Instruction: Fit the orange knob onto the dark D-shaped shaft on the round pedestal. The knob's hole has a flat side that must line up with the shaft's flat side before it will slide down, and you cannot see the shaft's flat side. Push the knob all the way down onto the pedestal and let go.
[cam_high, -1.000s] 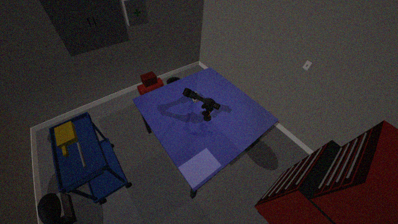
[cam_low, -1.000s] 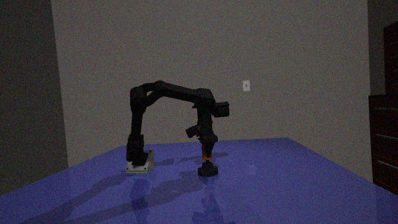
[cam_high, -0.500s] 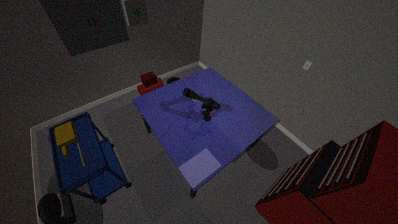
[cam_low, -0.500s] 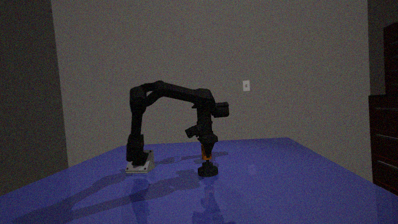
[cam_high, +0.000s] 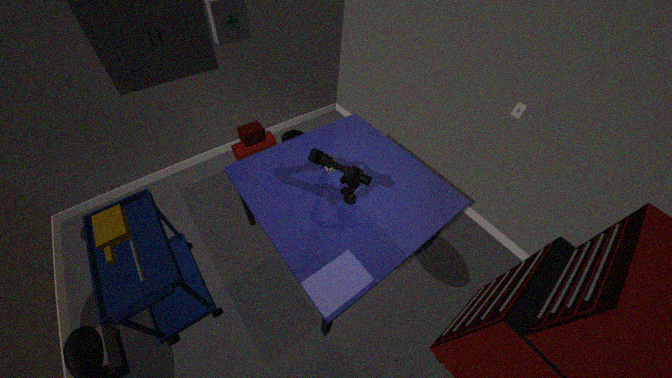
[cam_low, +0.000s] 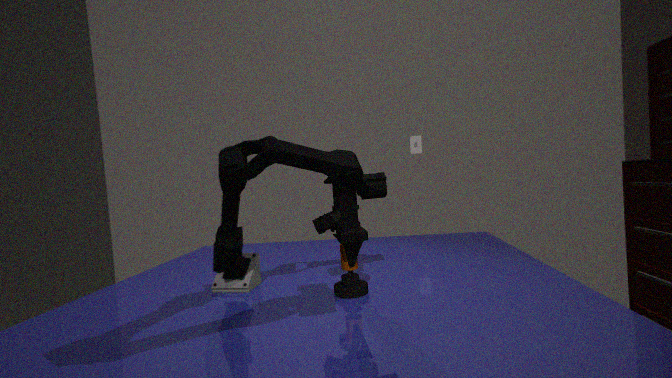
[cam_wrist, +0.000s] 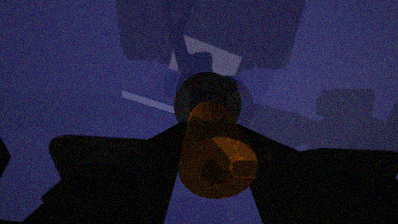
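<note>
Looking down from the top view: black parallel-jaw gripper (cam_high: 349, 196) over the glossy blue table (cam_high: 310, 235). From the exterior view, clamped on the orange cylindrical knob (cam_low: 347, 261), just above the dark round pedestal (cam_low: 351, 288). At the wrist, knob (cam_wrist: 216, 156) tilted, pedestal (cam_wrist: 207, 95) beyond it.
</note>
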